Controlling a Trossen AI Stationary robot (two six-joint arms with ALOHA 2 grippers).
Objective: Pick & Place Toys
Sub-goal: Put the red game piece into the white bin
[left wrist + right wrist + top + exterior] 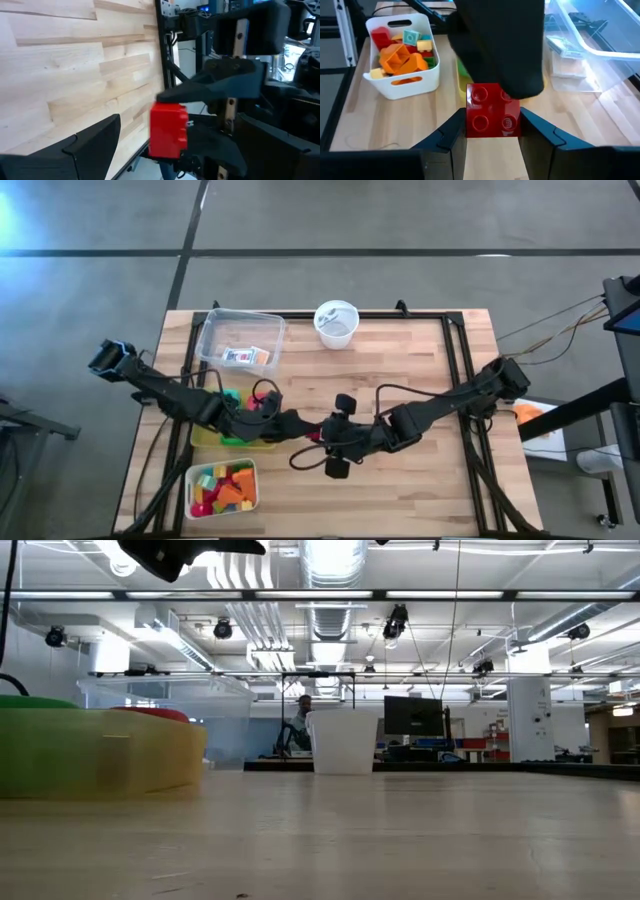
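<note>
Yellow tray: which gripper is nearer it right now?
Left. The left gripper sits open just off the yellow tray; the right gripper, holding the red block, is farther toward table centre.

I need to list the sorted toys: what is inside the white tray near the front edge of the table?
The white tray holds bright plastic blocks: red, orange, yellow, green and teal ones lie on top. Whatever lies under this top layer is covered and cannot be seen.

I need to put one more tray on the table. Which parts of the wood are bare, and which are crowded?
Bare: the wood right of the white cup up to the table's right edge, and the front strip right of the white tray. Crowded: the left side, where the clear tray, yellow tray and white tray line up, and the middle, where the left end effector meets the right end effector holding a red block.
</note>
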